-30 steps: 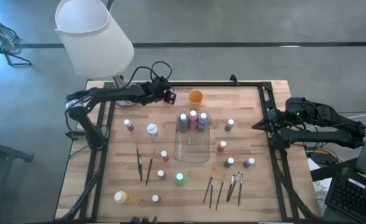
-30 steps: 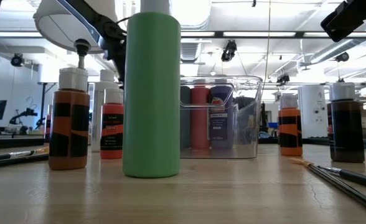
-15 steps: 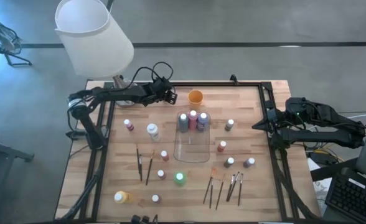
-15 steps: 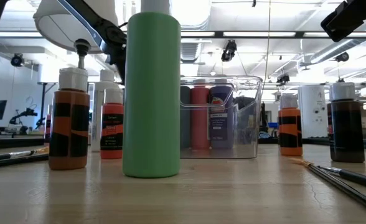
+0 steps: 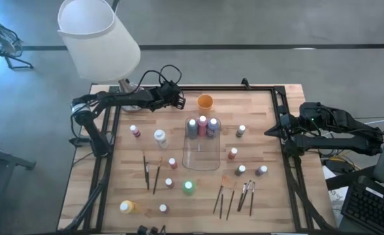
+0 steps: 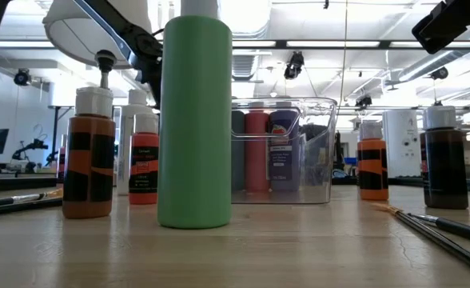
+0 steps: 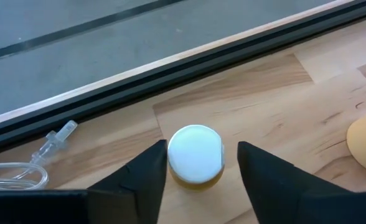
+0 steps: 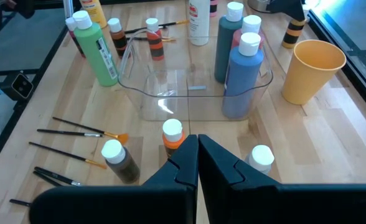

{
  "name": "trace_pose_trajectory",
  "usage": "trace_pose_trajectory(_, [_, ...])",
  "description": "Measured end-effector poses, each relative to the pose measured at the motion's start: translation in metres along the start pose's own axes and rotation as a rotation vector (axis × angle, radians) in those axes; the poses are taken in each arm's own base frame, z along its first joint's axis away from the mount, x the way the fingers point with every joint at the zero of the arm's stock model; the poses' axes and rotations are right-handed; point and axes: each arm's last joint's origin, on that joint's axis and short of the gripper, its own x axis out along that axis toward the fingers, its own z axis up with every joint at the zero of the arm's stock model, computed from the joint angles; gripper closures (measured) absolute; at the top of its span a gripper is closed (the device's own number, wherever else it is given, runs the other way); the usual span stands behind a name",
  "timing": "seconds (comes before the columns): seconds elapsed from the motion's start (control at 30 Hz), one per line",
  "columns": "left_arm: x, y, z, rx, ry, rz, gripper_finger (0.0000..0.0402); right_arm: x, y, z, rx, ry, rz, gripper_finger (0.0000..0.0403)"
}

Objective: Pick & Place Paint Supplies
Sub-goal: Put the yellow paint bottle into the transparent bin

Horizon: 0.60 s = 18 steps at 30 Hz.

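Observation:
My left gripper (image 7: 201, 158) is open at the table's far left, just left of the orange cup (image 5: 205, 101). A small bottle with a white cap and a yellowish body (image 7: 196, 157) stands upright on the wood between its two fingers. In the high view the gripper (image 5: 176, 98) hides this bottle. The clear tray (image 5: 201, 155) at mid-table holds three bottles at its far end: grey-blue (image 5: 192, 126), pink (image 5: 202, 122) and purple (image 5: 212, 126). My right gripper (image 8: 198, 155) is shut and bare above the table's right edge (image 5: 273, 130). My left gripper has one finger on each side of the bottle's white cap (image 7: 178, 154) and comes slanting down from the table's left. One finger (image 7: 153, 167) lies right at the cap's rim; whether it touches, I cannot tell. A gap shows between the cap and the other finger (image 7: 253, 163).
Loose bottles stand around the tray, among them a green one (image 5: 189, 187), a yellow one (image 5: 128, 207) and a white one (image 5: 160, 137). Brushes lie at the near left (image 5: 146, 171) and near right (image 5: 234, 196). A white lamp shade (image 5: 97, 39) hangs over the far left corner. A clear tube (image 7: 27, 168) lies by the far rail.

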Motion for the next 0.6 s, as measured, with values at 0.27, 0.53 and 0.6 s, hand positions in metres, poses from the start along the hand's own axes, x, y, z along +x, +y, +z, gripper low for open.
trace_pose_trajectory(0.27, [0.0000,-0.0002,0.0003,0.025,-0.003,-0.001,0.0271,0.0000,0.0000,0.0000,0.000,0.000,0.000,0.0394])
trace_pose_trajectory(0.53, [0.0000,-0.0003,0.0002,0.026,0.000,-0.005,0.0273,0.0000,0.0000,0.0000,0.000,0.000,0.000,0.0394])
trace_pose_trajectory(0.6, [-0.0005,-0.0001,0.0000,0.027,0.008,-0.012,0.0272,0.0000,0.0000,0.0000,0.000,0.000,0.000,0.0394])
